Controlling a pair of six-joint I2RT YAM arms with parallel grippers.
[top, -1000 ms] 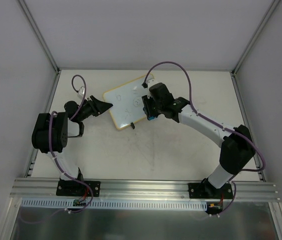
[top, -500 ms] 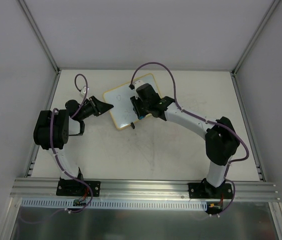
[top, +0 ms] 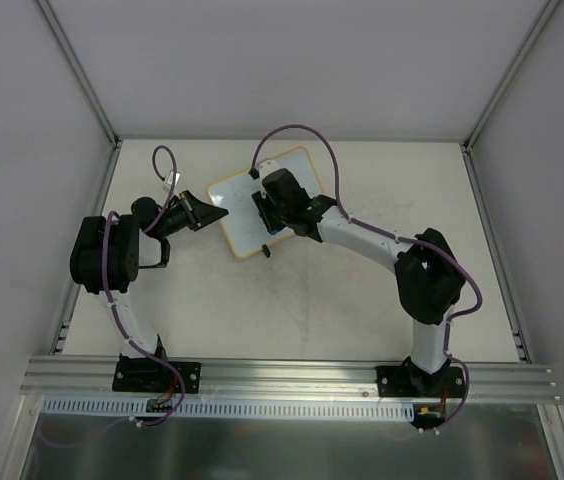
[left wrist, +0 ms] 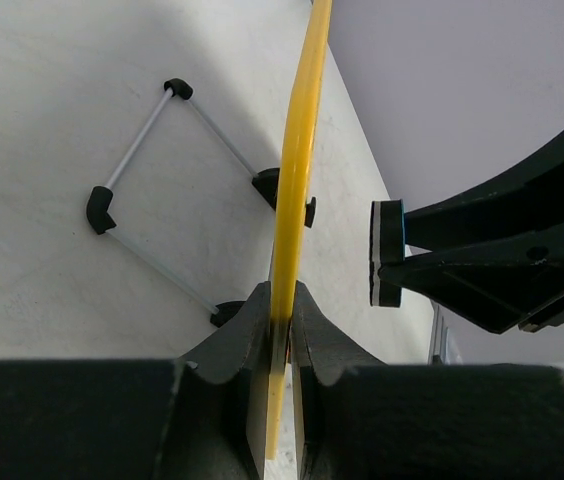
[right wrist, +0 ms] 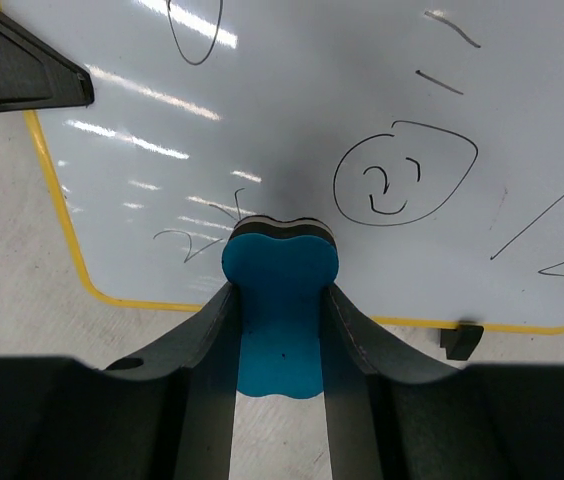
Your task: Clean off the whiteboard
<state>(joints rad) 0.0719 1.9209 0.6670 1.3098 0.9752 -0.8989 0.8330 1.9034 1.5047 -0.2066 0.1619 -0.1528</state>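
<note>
The whiteboard [top: 247,205] is white with a yellow frame and lies at the middle back of the table. In the right wrist view the whiteboard [right wrist: 292,110] carries black pen marks: a circled squiggle, strokes and a loop. My left gripper [top: 210,213] is shut on its left edge; the left wrist view shows the yellow frame [left wrist: 300,150] edge-on between the left gripper's [left wrist: 280,330] fingers. My right gripper [top: 274,222] is shut on a blue eraser [right wrist: 280,300] and holds it over the board's near part, its felt end at the surface.
A thin wire stand with black corners [left wrist: 157,190] lies on the table behind the board in the left wrist view. A black clip foot [right wrist: 460,340] sits on the board's near edge. White side walls bound the table.
My right gripper has moved left across the board with the eraser, from the right part toward the middle-left. The left gripper has kept its hold on the board's edge.
</note>
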